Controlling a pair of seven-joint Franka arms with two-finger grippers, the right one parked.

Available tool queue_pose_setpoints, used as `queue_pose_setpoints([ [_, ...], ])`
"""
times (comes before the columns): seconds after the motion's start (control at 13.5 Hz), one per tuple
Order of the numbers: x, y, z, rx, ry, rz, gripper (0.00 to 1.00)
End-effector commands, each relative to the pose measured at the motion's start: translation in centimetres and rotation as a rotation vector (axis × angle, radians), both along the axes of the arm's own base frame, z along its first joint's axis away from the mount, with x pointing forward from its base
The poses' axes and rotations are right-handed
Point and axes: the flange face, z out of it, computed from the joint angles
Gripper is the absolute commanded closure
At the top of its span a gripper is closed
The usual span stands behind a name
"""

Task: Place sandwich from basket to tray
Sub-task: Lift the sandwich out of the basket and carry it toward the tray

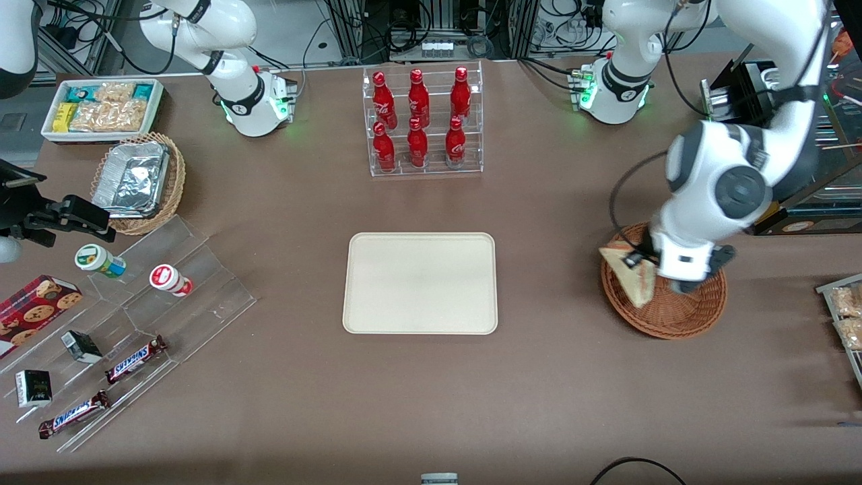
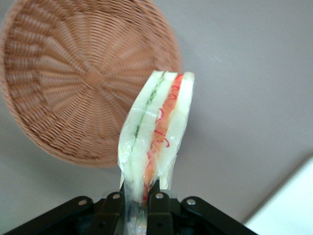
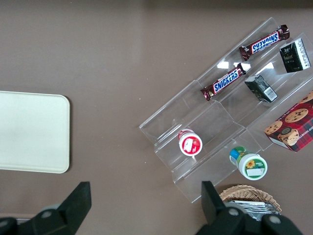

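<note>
Hand (image 2: 136, 205) pinches the wrapped sandwich (image 2: 155, 132) by one end, fingers (image 2: 157, 203) closed tight on it so the wedge hangs clear for carrying. It is lifted above the basket (image 2: 83, 78), over its rim on the side toward the tray (image 1: 420, 283), which lies bare, well apart on the counter (image 1: 539, 404).

One sandwich (image 1: 632, 273); two baskets (image 1: 680, 316); one tray (image 1: 420, 283); six red bottles (image 1: 419, 120); two Snickers bars (image 1: 102, 389)
</note>
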Motion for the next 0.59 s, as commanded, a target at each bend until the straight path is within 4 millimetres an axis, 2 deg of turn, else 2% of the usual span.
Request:
queue_pose_setpoints([
  [0.0, -1.9, -6.5, 0.6, 0.049, -0.021, -0.123, 1.0],
  [0.07, -2.7, -9.0, 0.2, 0.066, -0.035, -0.161, 1.0],
  [0.3, -2.6, -15.0, 0.1, 0.008, -0.04, -0.244, 1.0],
  [0.37, -2.5, -16.2, -0.3, -0.013, -0.033, -0.261, 1.0],
  [0.52, -2.7, -20.8, -1.7, -0.044, -0.023, -0.336, 1.0],
])
